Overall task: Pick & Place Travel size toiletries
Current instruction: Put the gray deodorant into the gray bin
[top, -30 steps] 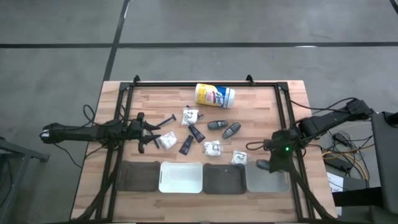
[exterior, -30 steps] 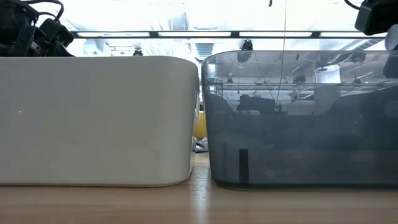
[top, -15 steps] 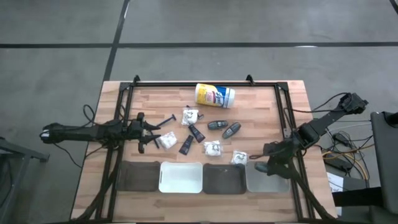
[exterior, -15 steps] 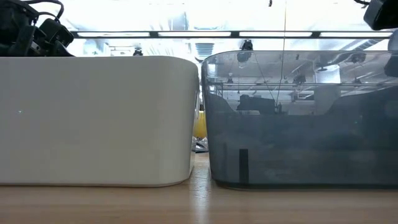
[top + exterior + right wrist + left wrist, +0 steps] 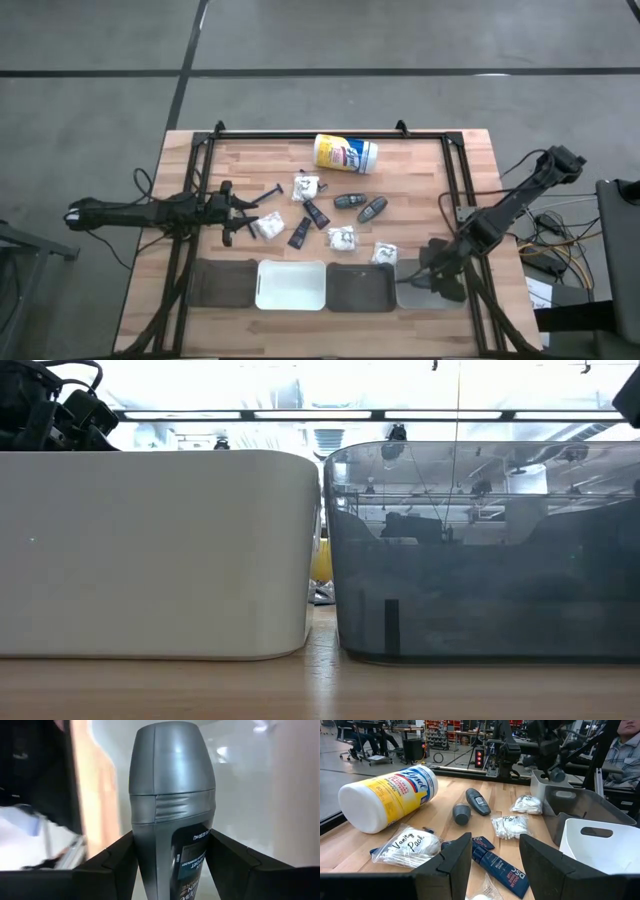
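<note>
Four bins sit in a row along the near edge of the wooden table (image 5: 420, 165). The right claw (image 5: 432, 283) hangs over the clear bin (image 5: 425, 291) at the right end, pinching a grey pod (image 5: 172, 815). Past the bins lie white packets (image 5: 342, 238), black tubes (image 5: 299, 232) and two more pods (image 5: 372, 209). The left claw (image 5: 232, 212) waits there, spread. Farthest back lies a yellow can (image 5: 344, 153). Beyond the table is grey floor (image 5: 100, 100).

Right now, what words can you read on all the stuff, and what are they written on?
"Vanity Pack": white packet.
"Lysol", only just legible: yellow-and-white canister.
"DSC": black tube.
Grey deodorant pod held in the right gripper: upside-down print, too blurred to read.
Other packets: script too small.
</note>
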Tool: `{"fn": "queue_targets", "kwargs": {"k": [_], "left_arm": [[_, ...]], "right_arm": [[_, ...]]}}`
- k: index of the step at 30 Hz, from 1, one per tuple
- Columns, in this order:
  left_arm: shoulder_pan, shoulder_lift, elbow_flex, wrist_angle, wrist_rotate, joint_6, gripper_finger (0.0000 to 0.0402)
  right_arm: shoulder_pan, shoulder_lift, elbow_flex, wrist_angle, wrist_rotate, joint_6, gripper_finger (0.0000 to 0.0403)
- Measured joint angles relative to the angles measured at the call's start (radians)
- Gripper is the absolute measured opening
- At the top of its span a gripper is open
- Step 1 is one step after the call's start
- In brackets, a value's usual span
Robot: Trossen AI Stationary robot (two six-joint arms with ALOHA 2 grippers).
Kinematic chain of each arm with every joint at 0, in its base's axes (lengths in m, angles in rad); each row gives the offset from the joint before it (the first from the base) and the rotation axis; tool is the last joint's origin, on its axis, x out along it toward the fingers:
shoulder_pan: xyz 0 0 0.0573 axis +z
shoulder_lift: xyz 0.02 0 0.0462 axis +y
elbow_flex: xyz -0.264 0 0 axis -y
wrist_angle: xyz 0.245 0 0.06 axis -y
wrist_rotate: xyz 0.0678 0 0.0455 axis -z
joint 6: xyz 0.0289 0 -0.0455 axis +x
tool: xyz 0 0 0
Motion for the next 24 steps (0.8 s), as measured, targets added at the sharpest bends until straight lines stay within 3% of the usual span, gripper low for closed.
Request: {"fn": "queue_targets", "kwargs": {"k": [15,24], "left_arm": [[0.000,0.000,0.000,0.000,0.000,0.000,0.0171],[0.000,0.000,0.000,0.000,0.000,0.000,0.0171]], "right_arm": [[-0.001,0.127,0.000,0.003,0.054,-0.072,0.0226],[-0.002,0.163,0.002,0.003,0.064,-0.058,0.0214]]}}
